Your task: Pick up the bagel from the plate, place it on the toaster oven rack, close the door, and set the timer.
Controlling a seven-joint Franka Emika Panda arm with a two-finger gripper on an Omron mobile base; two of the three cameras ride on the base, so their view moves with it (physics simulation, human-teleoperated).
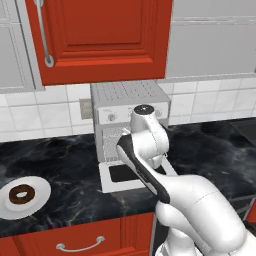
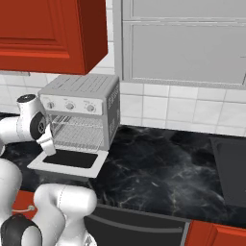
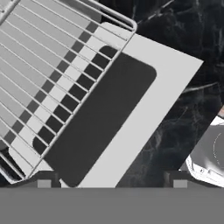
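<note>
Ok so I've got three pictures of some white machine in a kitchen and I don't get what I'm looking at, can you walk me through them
It is a rendered kitchen with a white robot arm on a driving base. Two pictures come from cameras on that base, behind the arm to its left and right. The third comes from a camera on the hand, looking down along the gripper; its two dark finger tips poke up at the bottom, apart, with nothing between them.

On the black marble counter stands a toaster oven with its door folded down flat. Inside is a wire rack, bare as far as I can see. To the left sits a white plate with a brown bagel on it. The arm hangs over the open door.
</note>
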